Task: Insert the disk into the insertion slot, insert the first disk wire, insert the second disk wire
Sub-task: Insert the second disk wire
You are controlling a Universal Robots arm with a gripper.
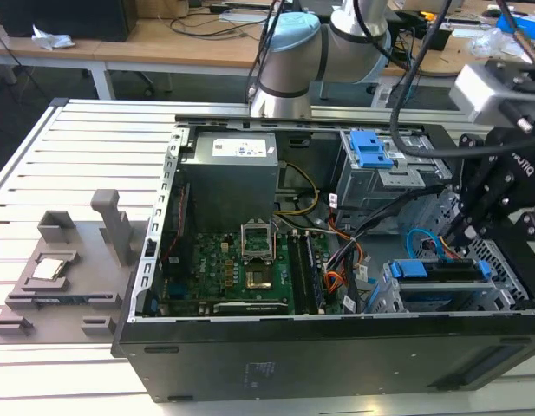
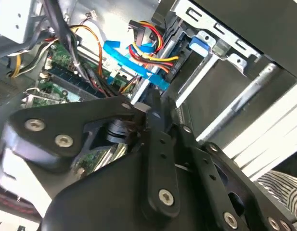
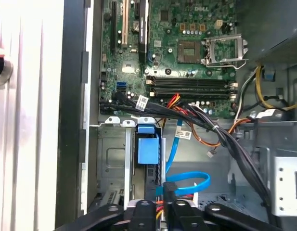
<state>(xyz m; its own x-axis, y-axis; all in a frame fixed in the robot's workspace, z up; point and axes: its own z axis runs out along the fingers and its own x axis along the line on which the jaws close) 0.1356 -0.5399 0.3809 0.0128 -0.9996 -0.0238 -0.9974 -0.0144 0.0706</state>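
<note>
One open computer case (image 1: 250, 355) lies on a slatted white table (image 1: 68, 165), and one black gripper (image 1: 469, 227) reaches into it at the exterior view's right. One disk (image 1: 440, 270) in its blue carrier sits edge-up in the insertion slot (image 1: 384, 299), the light grey cage in the case's near right corner; in the first wrist view its blue tab (image 3: 148, 151) stands between the cage's walls. One flat blue cable (image 3: 187, 180) and one red-yellow-black wire bundle (image 2: 150, 57) run to the disk's back end (two leads in all). The fingers (image 3: 176, 211) seem pressed close around a dark plug at that back end, though their tips are hidden, so I cannot tell for sure. One green motherboard (image 1: 241, 269) covers part of the case floor.
</note>
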